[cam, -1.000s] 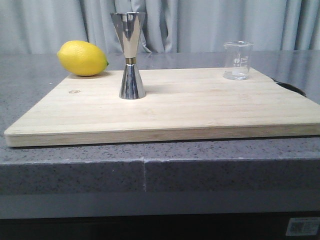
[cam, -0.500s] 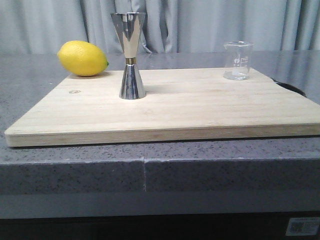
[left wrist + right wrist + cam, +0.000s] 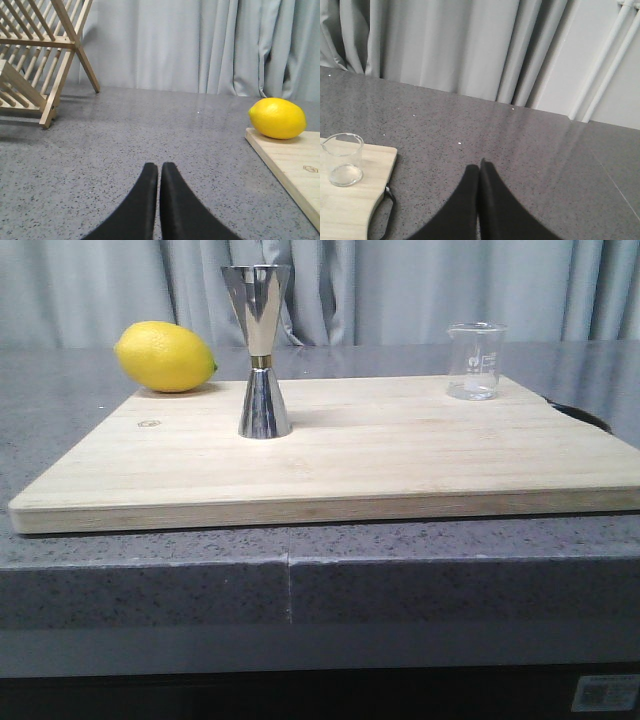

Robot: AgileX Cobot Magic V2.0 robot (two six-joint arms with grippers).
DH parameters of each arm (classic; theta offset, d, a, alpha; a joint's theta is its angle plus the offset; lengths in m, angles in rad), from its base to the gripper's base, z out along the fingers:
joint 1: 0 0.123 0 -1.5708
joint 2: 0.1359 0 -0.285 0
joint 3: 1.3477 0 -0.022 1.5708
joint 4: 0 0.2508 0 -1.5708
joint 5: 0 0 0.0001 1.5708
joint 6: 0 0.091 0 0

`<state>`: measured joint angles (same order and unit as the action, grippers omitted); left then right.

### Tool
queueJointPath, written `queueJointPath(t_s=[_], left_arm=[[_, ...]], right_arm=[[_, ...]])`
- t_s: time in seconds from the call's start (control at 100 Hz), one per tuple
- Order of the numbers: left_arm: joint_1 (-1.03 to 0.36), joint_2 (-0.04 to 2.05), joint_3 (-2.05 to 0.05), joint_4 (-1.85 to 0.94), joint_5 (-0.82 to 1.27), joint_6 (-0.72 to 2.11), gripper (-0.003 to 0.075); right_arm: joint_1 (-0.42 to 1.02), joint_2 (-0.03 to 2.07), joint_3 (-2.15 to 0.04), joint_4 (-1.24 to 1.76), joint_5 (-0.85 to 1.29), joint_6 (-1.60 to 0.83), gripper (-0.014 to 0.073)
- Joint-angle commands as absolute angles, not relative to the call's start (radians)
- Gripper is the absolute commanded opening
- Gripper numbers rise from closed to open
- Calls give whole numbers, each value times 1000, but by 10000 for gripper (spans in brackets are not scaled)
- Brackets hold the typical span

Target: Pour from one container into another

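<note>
On my front feed I see the steel jigger (image 3: pixel 264 352) standing upright left of centre on the wooden board (image 3: pixel 400 455), the glass beaker (image 3: pixel 475 361) upright at the board's far right in the upper right of the frame, well apart from it, and a lemon (image 3: pixel 165 357) at upper left. My left pincer (image 3: pixel 159 170) is pressed together over the bare grey surface (image 3: pixel 125 135), holding nothing, with the lemon and a wooden rack (image 3: pixel 40 55) in its feed. My right pincer (image 3: pixel 479 167) is likewise pressed together and holding nothing, the beaker at the lower left of its frame.

L gripper (image 3: pixel 159 172) & R gripper (image 3: pixel 480 170): fingers pressed together, nothing held, both well above counter.
</note>
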<state>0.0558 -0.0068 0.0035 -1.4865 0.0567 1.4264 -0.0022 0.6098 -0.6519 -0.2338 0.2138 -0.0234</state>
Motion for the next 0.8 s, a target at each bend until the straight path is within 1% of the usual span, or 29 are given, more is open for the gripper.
queueJointPath(t_s=[0.0, 0.24, 0.79], left_arm=[[47, -27, 31, -1469, 52, 1426, -19], [47, -27, 31, -1420, 52, 1426, -19], [47, -27, 31, -1422, 52, 1426, -19]], right_arm=[[1, 608, -679, -249, 143, -25, -70], [1, 608, -679, -249, 143, -25, -70], [1, 608, -679, -249, 143, -25, -70]])
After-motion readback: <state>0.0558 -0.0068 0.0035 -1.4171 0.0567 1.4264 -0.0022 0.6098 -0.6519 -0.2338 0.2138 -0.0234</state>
